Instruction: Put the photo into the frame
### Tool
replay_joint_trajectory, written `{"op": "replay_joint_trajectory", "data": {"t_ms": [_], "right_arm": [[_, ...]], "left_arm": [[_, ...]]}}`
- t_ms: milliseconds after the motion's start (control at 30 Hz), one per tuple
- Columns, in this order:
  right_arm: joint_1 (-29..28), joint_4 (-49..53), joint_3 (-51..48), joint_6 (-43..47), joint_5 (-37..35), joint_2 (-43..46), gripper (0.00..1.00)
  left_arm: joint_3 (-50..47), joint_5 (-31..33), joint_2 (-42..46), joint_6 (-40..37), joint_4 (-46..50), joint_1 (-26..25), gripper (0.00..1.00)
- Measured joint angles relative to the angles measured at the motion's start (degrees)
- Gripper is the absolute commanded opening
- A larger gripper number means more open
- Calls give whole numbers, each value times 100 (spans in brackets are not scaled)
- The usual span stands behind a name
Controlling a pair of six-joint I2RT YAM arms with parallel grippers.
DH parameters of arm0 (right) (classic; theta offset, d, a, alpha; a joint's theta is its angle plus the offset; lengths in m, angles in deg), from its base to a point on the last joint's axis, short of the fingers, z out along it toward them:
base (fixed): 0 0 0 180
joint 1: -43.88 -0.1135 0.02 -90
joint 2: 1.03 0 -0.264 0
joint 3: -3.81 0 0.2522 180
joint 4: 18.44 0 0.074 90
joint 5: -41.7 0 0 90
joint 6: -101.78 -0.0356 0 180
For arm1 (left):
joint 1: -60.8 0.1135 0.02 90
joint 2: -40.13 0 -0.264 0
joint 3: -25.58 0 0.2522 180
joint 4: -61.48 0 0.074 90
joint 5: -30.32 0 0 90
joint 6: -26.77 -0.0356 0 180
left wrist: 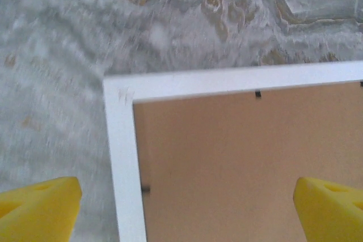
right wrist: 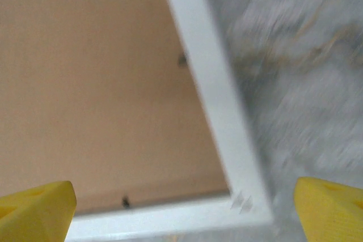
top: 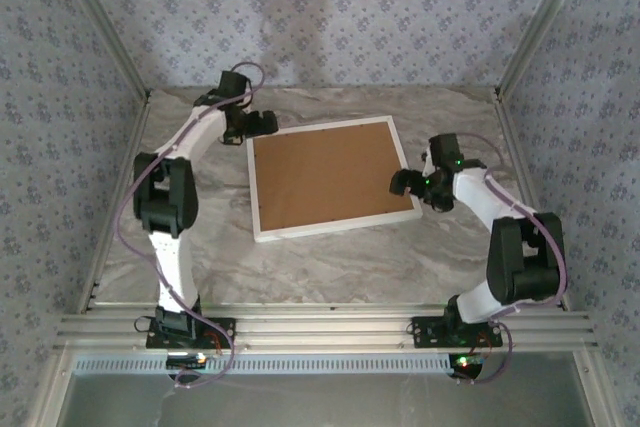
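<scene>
the frame (top: pixel 335 224) lies face down near the middle of the marble table (top: pixel 330 277), its white moulding running round a plain brown backing board (top: pixel 330 177) that fills the opening and sits level inside it. the photo is hidden; my guess is that it lies underneath that board, picture side down, since no printed sheet lies on the table around the frame.

the left gripper (top: pixel 262 127) hovers at the frame's far left corner. its wrist camera looks down on that corner of moulding (left wrist: pixel 227 80) and the board (left wrist: pixel 244 162), with the yellow pads (left wrist: pixel 39 208) spread wide at either side and nothing between them. the right gripper (top: pixel 405 184) sits at the right-hand edge, toward the near corner, and its own view has the moulding (right wrist: pixel 212 89) and board (right wrist: pixel 91 83) below, pads (right wrist: pixel 34 211) likewise far apart and empty. neither hand touches the frame as far as i can see.

small dark tabs (left wrist: pixel 258 93) show along the inner lip of the moulding (another pair turns up in the right wrist view (right wrist: pixel 125 200)), but they are too small and blurred to say whether they are turned over the board or not.

so the task looks close to finished: the stack reads as assembled and both hands are free. what may be left is securing the tabs, if they are loose, and perhaps turning the frame face up
</scene>
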Motion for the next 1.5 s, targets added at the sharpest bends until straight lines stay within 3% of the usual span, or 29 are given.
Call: {"op": "replay_joint_trajectory", "data": {"t_ms": [167, 300, 600, 767, 1167, 1500], "right_arm": [[-752, -369, -575, -664, 129, 227, 100], [-1012, -896, -857, -1294, 59, 354, 100], [-1517, -1917, -1204, -2293, 166, 7, 100], [-1499, -1926, -1152, -2490, 101, -46, 100], [-992, -1528, -496, -2363, 658, -592, 100], [-448, -2365, 22, -1799, 424, -885, 100]], "left_arm": [[1886, -175, -1294, -472, 468, 79, 97], [2730, -402, -1858, -739, 820, 116, 97], [2828, -855, -2129, -990, 1237, 131, 95], [2500, -986, -2072, -1073, 1123, 131, 94], [479, -1067, -970, -977, 297, 149, 93], [-986, -1115, -13, -533, 70, 92, 93]]}}
